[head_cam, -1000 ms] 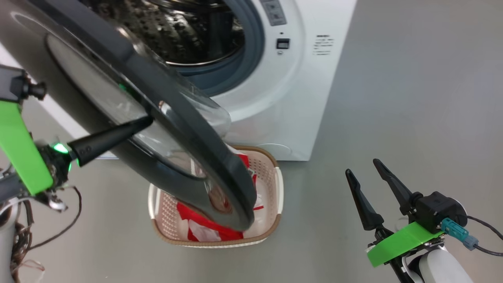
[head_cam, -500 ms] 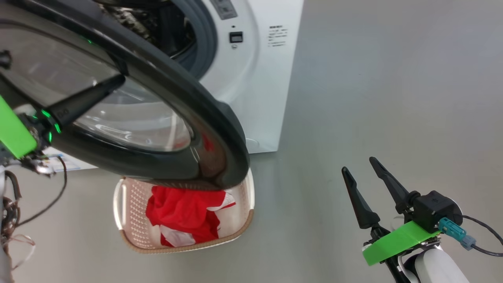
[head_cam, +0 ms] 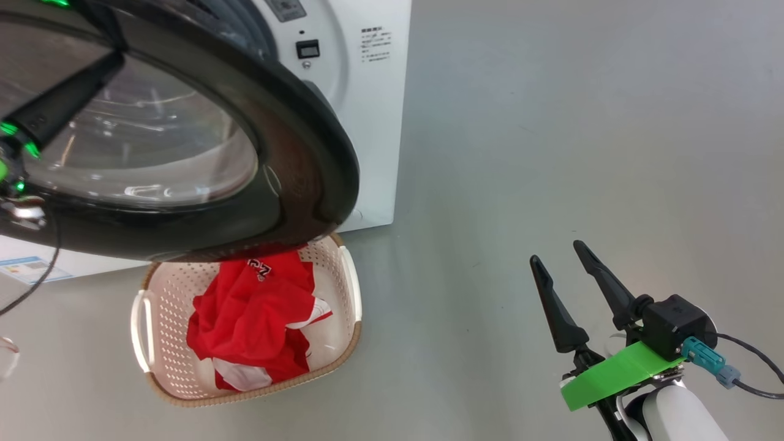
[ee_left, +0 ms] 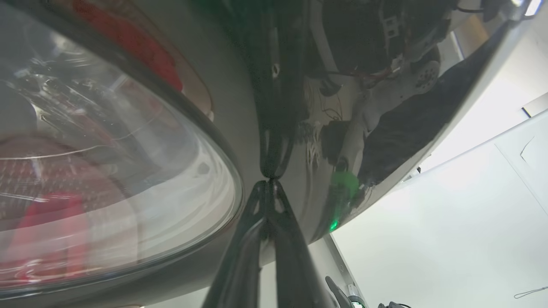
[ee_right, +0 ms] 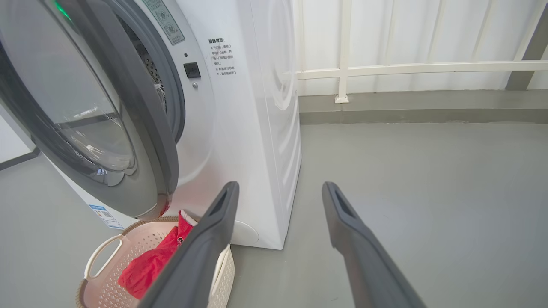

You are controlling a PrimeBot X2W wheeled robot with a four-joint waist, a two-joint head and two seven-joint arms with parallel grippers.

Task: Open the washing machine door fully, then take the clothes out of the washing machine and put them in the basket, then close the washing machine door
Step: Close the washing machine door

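1. The clothes [head_cam: 251,312], a red heap, lie in the basket [head_cam: 165,291] at the lower left of the head view. The basket sits on the floor in front of the washer [head_cam: 373,122]. The little of the drum [ee_right: 150,70] that shows through the gap looks like bare steel. We judge the unloading done, though most of the drum is hidden.
2. The door [head_cam: 306,177] takes up the upper left of the head view, and its lower rim overlaps the basket's far edge there. In the right wrist view it stands at an angle to the washer's front, with a gap open at the latch side. It is neither fully open nor shut.
3. The left gripper [ee_left: 269,183] has its fingers clenched together and holds nothing. Its tips touch the door's glossy black rim just beside the glass, meeting their own reflection. We read this as a push on the door.
4. The right gripper [head_cam: 556,252], at the lower right of the head view, has its jaws spread wide and empty. It is well apart from the washer and the basket.
5. We judge that only the last step is left: swing the door the rest of the way and press until it latches. The tips could slide on that slick rim.
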